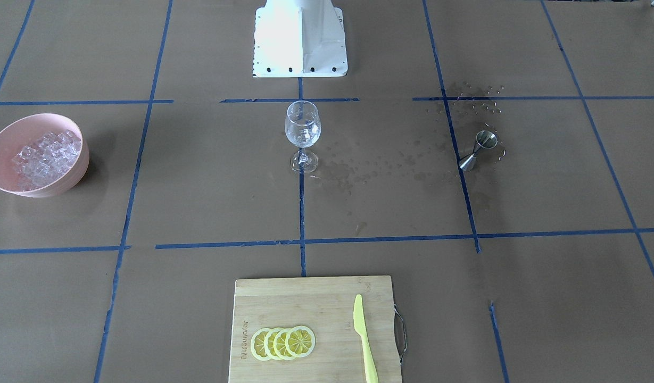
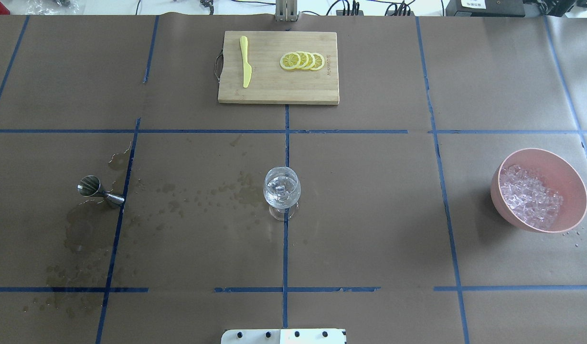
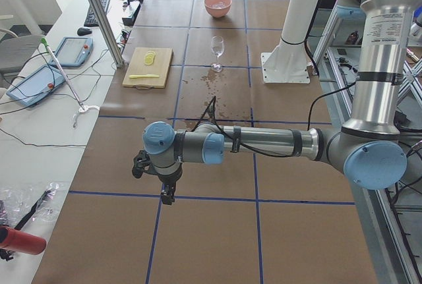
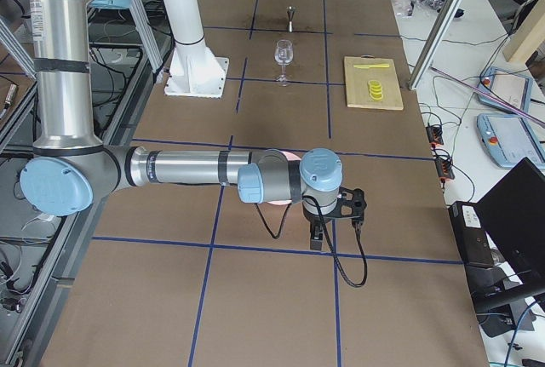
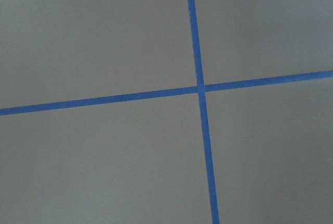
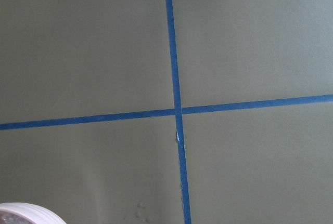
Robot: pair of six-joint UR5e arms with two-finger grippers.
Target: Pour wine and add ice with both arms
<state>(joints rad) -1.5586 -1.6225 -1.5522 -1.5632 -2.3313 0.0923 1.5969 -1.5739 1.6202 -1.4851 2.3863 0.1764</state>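
The left claw (image 3: 166,190) hangs at the end of the left arm (image 3: 264,142), which stretches level over bare brown paper near the worktop's (image 2: 369,215) left end. It shows only from the side, so whether its fingers are apart or together cannot be told. Its wrist camera sees nothing but paper and a crossing of blue tape (image 5: 200,88).

The right claw (image 4: 324,222) points down from the right arm (image 4: 187,167), also stretched level, at the worktop's right end. Here too the fingers' state cannot be told. In its wrist view a pale curved rim shows at the lower left corner.

Inward from the right claw sits a pink bowl (image 2: 576,190) holding the heap of ice (image 2: 529,198). At the middle of the worktop a stemmed glass (image 2: 282,190) stands upright on a tape line, with a few clear cubes inside. Whether wine lies among them cannot be made out.

On the robot's left side a small steel measuring cup (image 2: 98,189) stands at a tape line, ringed by wet spots (image 2: 83,229) that trail across the paper toward the glass.

At the far edge from the robot lies a wooden cutting board (image 2: 274,91), carrying a yellow-green knife (image 2: 245,62) and a row of overlapping lemon slices (image 2: 303,60), apart from each other. The white pedestal (image 1: 300,40) stands behind the glass.
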